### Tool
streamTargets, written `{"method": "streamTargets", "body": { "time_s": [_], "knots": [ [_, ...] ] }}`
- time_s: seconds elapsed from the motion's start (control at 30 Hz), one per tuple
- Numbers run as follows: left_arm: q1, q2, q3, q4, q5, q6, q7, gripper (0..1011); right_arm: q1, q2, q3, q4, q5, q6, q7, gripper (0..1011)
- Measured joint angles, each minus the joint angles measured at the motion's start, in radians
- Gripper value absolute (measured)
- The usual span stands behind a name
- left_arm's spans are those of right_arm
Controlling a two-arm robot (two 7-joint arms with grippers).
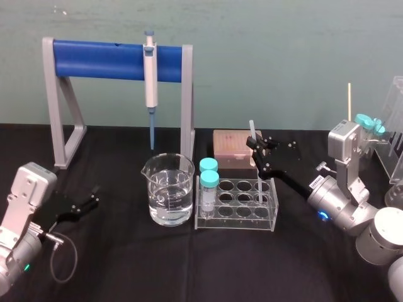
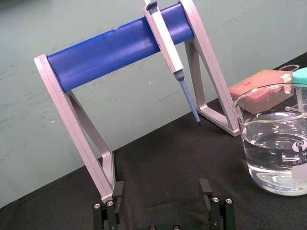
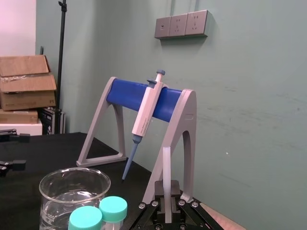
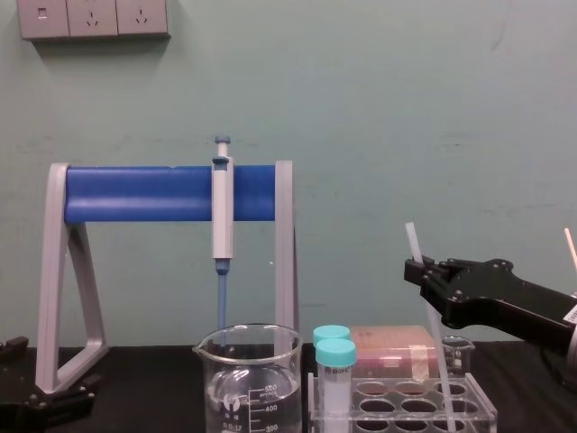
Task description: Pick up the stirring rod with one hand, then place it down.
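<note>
The stirring rod (image 1: 255,148) is a thin translucent white stick standing nearly upright. Its lower end sits in a back-right hole of the clear test tube rack (image 1: 237,217). My right gripper (image 1: 257,150) is shut on the rod a little below its top. From the chest the rod (image 4: 431,325) slants down into the rack from the right gripper (image 4: 417,269). In the right wrist view the rod (image 3: 167,177) rises between the right gripper's fingertips (image 3: 166,203). My left gripper (image 1: 94,202) rests low at the table's left, well away from the rod; its left-wrist view shows it (image 2: 160,191) open, holding nothing.
A beaker of water (image 1: 169,189) stands left of the rack, which holds two teal-capped tubes (image 1: 208,182). Behind are a pink tip box (image 1: 234,152) and a grey stand with a blue bar (image 1: 119,60) carrying a pipette (image 1: 150,75). A clear rack (image 1: 393,132) stands far right.
</note>
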Motion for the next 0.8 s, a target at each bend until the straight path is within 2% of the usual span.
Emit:
{"method": "streamTargets", "body": {
  "time_s": [0.8],
  "knots": [
    [0.000,0.000,0.000,0.000,0.000,0.000,0.000,1000,0.001,0.003,-0.005,0.019,-0.021,0.017,-0.012,66]
  ]
}}
